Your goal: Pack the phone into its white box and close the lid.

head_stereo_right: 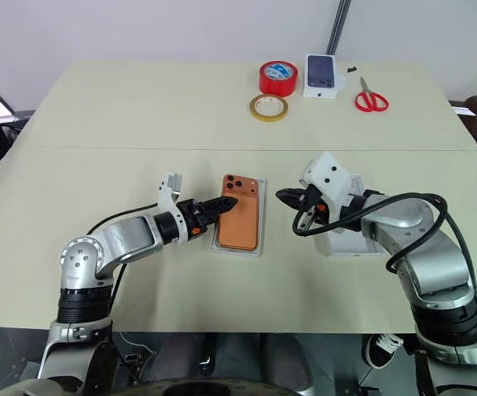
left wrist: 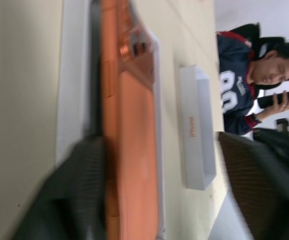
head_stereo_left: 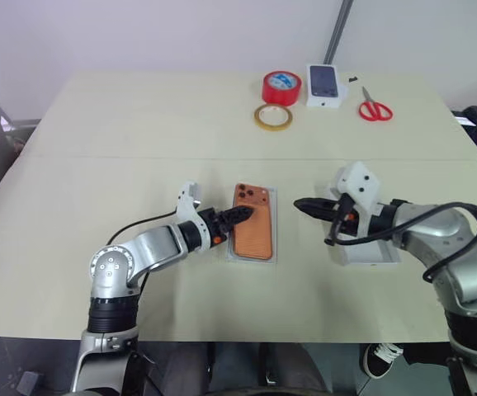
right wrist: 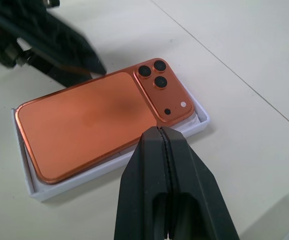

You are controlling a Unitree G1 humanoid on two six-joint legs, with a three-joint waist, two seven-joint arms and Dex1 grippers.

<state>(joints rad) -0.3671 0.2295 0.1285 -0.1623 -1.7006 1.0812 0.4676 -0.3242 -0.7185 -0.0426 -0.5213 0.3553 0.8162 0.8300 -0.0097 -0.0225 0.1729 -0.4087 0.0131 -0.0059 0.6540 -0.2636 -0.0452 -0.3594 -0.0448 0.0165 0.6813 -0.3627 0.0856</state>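
The orange phone [head_stereo_left: 253, 224] lies back up inside the shallow white box [right wrist: 74, 179] at the table's middle, its three-lens camera block at the far end. My left gripper [head_stereo_left: 240, 214] reaches in from the left with its tips over the phone's left side. It is open, and in the left wrist view its fingers [left wrist: 69, 200] stand apart, with the phone in view between them. My right gripper [right wrist: 159, 132] hovers just right of the box, shut and empty. The white lid [head_stereo_left: 369, 252] lies on the table under my right forearm.
At the table's far side sit a red tape roll [head_stereo_left: 281, 87], a pale tape ring [head_stereo_left: 272, 117], a small white box printed with a dark phone [head_stereo_left: 325, 85] and red scissors [head_stereo_left: 375, 107]. A person in a dark jersey [left wrist: 244, 90] sits beyond the table.
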